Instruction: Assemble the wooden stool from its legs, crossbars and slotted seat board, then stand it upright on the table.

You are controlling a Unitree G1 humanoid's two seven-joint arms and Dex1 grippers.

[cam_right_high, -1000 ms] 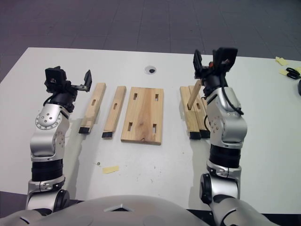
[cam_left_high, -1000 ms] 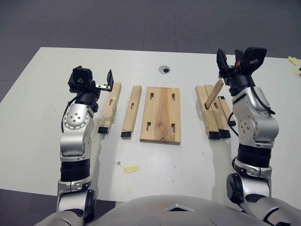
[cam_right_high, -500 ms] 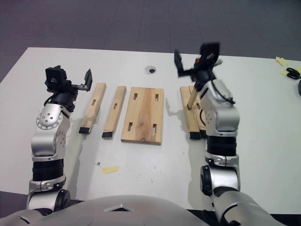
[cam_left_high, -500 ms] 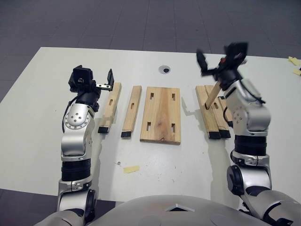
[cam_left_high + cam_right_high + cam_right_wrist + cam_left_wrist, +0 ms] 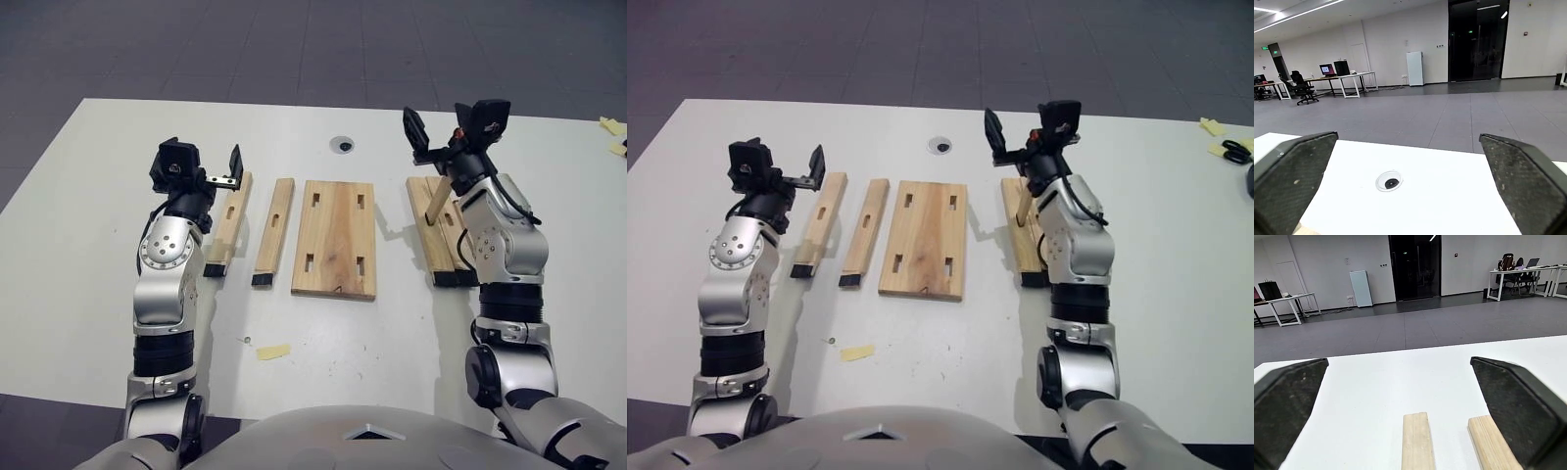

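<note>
The left gripper (image 5: 1399, 361) is spread wide, its two dark pads (image 5: 1288, 406) far apart with nothing between them, and it hovers high over the far end of the outer slotted leg (image 5: 228, 223). The second slotted leg (image 5: 274, 230) lies just beside that one and parallel to it. Both legs have a black foot at the near end. The right gripper (image 5: 1408, 135) is likewise wide open and grips nothing. It is raised above the far end of the stack of wooden pieces (image 5: 443, 257) on the robot's right. One crossbar stands up there, its lower end set in a leg's slot and its upper end up under the right wrist; whether it touches the arm cannot be told. The seat board (image 5: 336, 238) lies flat between the two groups, apart from both, with its four slots showing. All of this rests on the white table (image 5: 88, 245). A round cable grommet (image 5: 342, 145) sits beyond the board, and a scrap of yellow tape (image 5: 273, 351) lies nearer the robot.
</note>
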